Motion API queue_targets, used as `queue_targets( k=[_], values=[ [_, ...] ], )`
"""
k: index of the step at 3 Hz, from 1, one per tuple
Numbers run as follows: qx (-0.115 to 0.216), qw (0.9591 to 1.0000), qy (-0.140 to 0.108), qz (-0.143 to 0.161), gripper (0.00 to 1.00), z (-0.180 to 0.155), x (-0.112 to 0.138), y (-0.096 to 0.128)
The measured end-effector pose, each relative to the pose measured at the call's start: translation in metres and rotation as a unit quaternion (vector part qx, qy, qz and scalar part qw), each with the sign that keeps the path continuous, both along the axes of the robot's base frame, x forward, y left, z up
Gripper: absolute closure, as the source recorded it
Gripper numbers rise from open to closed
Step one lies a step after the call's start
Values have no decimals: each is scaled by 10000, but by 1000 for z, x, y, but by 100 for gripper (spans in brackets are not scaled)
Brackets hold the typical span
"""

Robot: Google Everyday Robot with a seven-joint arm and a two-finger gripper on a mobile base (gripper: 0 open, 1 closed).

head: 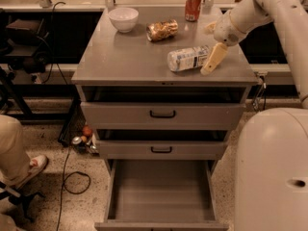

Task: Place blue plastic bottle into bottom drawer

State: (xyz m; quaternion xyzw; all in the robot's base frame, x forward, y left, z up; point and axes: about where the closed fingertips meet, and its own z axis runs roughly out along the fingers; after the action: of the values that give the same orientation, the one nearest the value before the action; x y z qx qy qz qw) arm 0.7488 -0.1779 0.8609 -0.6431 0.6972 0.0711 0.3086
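The blue plastic bottle [186,58] lies on its side on the grey cabinet top [125,57], near the right front edge. My gripper [212,43] is at the bottle's right end, open. One tan finger [214,59] rests beside the bottle on the near side, and the other finger shows behind it. The bottle is not gripped. The bottom drawer [161,194] is pulled fully out below, and its plain grey inside holds nothing.
A red soda can [193,5] stands at the back right of the top. A gold-patterned can on its side and a white bowl [123,19] lie behind the bottle. Two upper drawers [162,114] are slightly open. A person's leg [14,150] is at the left, and the robot's base [272,172] at the right.
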Motion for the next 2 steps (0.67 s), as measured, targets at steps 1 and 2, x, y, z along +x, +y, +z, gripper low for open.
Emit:
queue_targets(
  k=[1,2],
  values=[
    [22,9999,138,38,0,-6,1,5],
    [19,9996,264,50,0,-12,1,8]
  ],
)
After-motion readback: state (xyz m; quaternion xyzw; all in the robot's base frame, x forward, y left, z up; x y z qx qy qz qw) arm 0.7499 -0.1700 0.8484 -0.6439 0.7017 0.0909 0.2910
